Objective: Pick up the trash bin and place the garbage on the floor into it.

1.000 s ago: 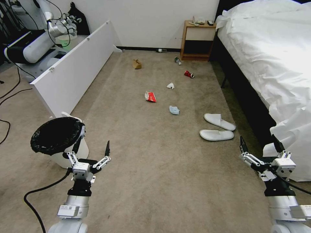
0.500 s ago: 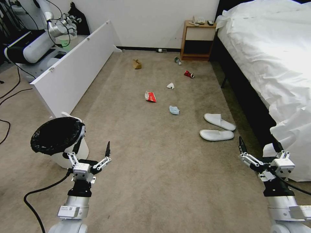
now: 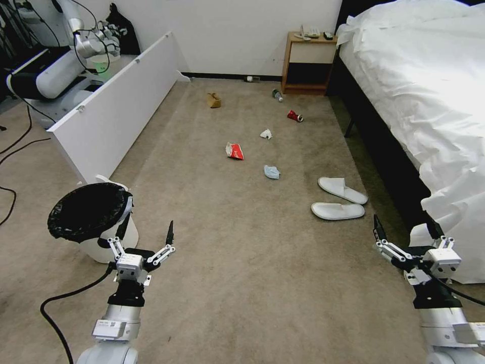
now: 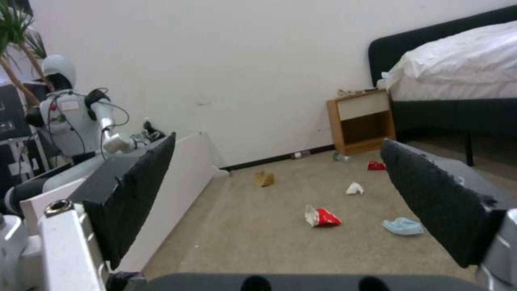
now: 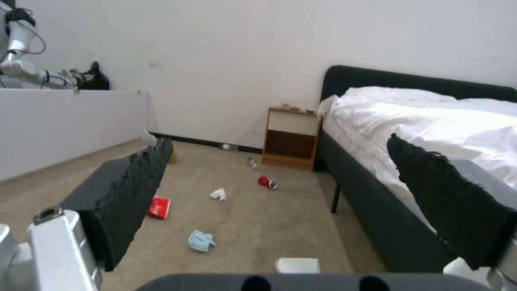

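The trash bin point(image 3: 90, 218), white with a black bag over its rim, stands upright on the floor point(image 3: 242, 253) at the near left. My left gripper point(image 3: 145, 228) hangs open just right of it, one finger close to its side, holding nothing. At the near right, beside the bed, my right gripper point(image 3: 402, 225) is open and empty too. Garbage lies ahead on the carpet: two white slippers point(image 3: 342, 190), a blue face mask point(image 3: 271, 172), a red packet point(image 3: 235, 151), a tissue point(image 3: 266, 134), a red can point(image 3: 294, 116), a bottle point(image 3: 277, 94) and a brown paper bag point(image 3: 213, 100).
A long white board point(image 3: 111, 111) stands on edge along the left. Behind it is another robot point(image 3: 55, 65). The bed point(image 3: 419, 101) fills the right side, with a wooden nightstand point(image 3: 308, 63) at the far wall. Cables point(image 3: 15, 146) trail on the left floor.
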